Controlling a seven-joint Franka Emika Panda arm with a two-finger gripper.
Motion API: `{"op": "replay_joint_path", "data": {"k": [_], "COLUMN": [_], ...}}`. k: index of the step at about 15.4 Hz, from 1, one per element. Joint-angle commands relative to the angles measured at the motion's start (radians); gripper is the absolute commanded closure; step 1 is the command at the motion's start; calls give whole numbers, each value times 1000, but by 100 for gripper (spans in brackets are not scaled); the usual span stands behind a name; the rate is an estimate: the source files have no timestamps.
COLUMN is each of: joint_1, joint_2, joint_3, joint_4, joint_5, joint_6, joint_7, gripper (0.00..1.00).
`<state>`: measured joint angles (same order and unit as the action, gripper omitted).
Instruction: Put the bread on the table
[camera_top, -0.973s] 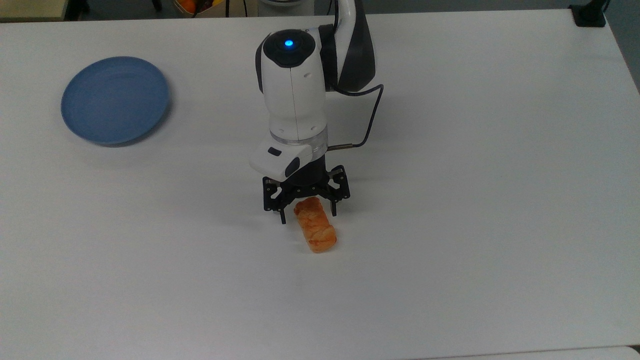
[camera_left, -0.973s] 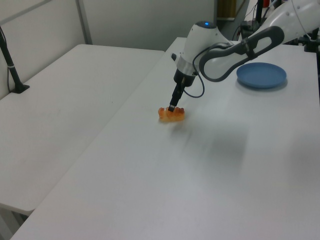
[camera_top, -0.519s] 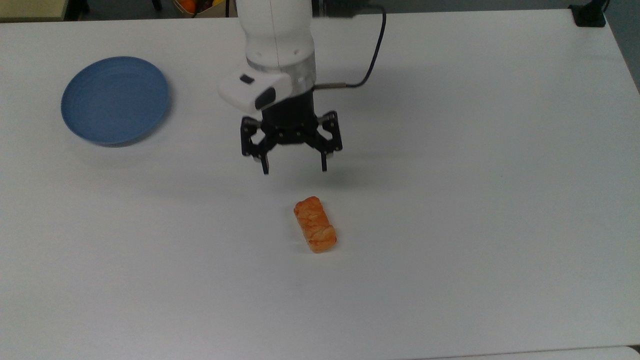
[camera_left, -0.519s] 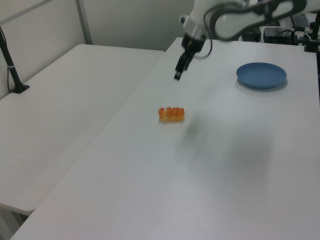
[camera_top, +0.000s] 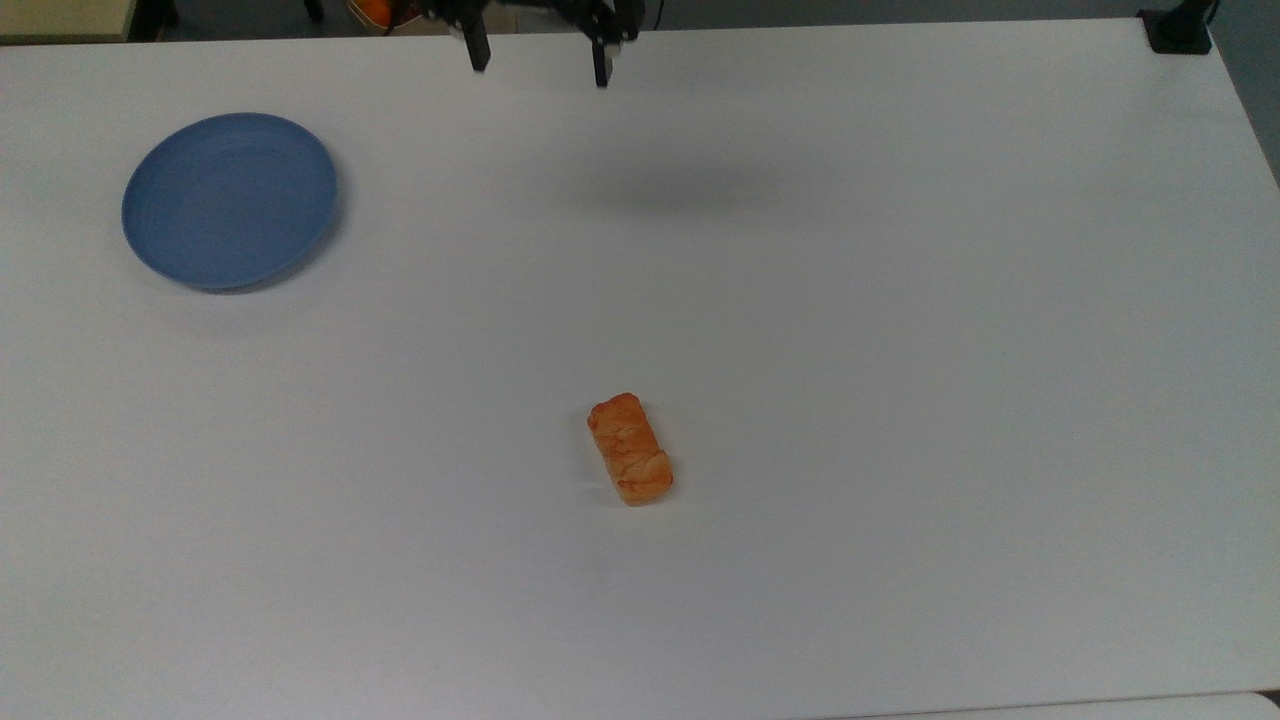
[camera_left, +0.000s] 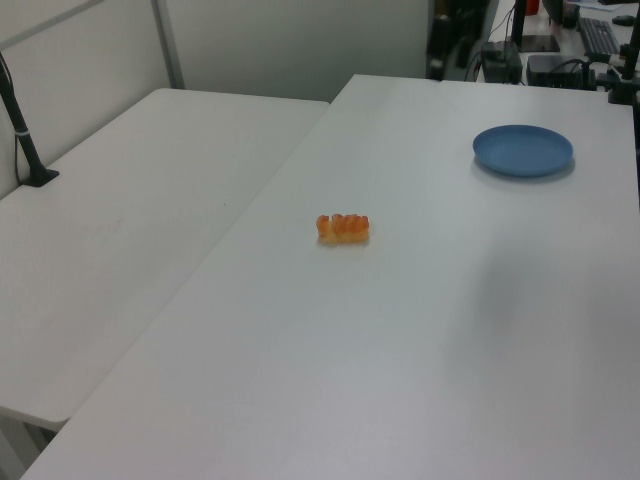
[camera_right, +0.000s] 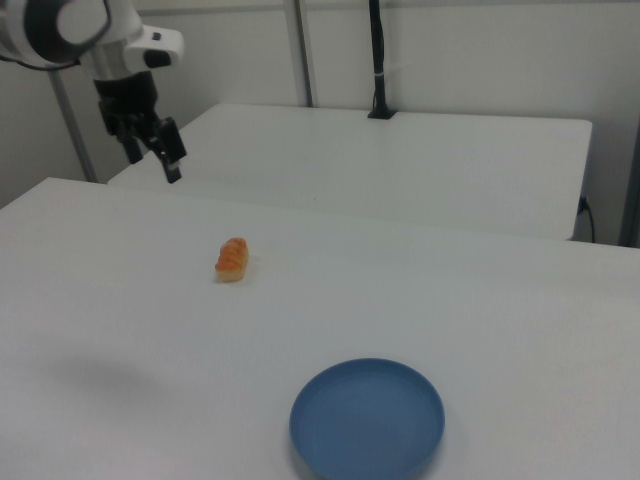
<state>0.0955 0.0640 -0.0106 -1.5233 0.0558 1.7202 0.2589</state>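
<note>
The bread (camera_top: 630, 450), a small golden-orange braided roll, lies alone on the white table (camera_top: 900, 400), a little toward the top view's lower middle. It also shows in the left view (camera_left: 343, 228) and the right view (camera_right: 232, 259). My gripper (camera_top: 540, 72) hangs high at the top view's upper edge, far from the bread, open with nothing between its black fingers. In the right view the gripper (camera_right: 172, 160) is in the air at the upper left, well above the table (camera_right: 450, 300).
A bare round blue plate (camera_top: 230, 200) sits at the top view's upper left, also in the left view (camera_left: 523, 150) and right view (camera_right: 367, 420). A second white table (camera_left: 130, 220) adjoins, with a black post (camera_left: 20, 120). A black clamp (camera_top: 1180, 30) sits at the corner.
The gripper was open around the bread's end one second ago. It has since risen and drawn back toward the top view's upper edge. The bread has stayed where it lay.
</note>
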Motion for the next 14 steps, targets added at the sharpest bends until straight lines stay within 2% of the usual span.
{"op": "replay_joint_path", "data": {"k": [1, 5, 9, 12, 14], "joint_1": [1, 1, 0, -2, -13], "joint_2": [-134, -217, -205, -168, -147], "joint_3": [-9, -15, -15, -8, -6], "joint_4": [-93, -164, -166, -160, -158], "joint_5": [-2, -4, -4, -2, -1], "joint_6": [-125, -209, -192, -130, -56], "joint_7": [65, 56, 42, -117, -157], "gripper": [0, 0, 0, 0, 0]}}
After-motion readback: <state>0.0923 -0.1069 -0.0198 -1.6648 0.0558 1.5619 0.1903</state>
